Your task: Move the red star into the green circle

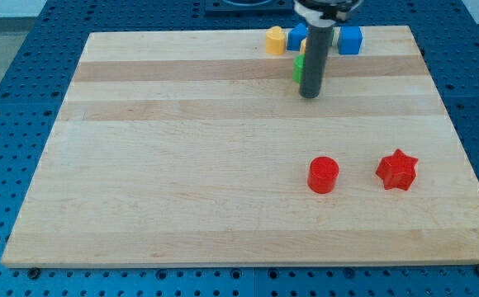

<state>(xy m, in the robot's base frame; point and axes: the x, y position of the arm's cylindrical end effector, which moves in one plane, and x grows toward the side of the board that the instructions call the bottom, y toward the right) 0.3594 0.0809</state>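
1. The worktop (182, 165) is a pale wooden board lying on a blue perforated base (8, 82).
2. The arm ends in a straight dark rod with no gripper on it, so there are no jaws to be wide, narrow or holding anything.
3. My tip (309, 96) rests on the board in the far part, right of centre.
4. A green block (298, 68) shows only as a sliver at the rod's left edge; its shape cannot be made out.
5. At the far edge stand a yellow block (275, 40), a blue block (296, 35) partly behind the rod, and a blue cube (350, 40) to the rod's right.
6. The red star (397, 170) lies in the near right part of the board, well apart from my tip.
7. A red cylinder (323, 175) stands near the star, to its left, not touching it.
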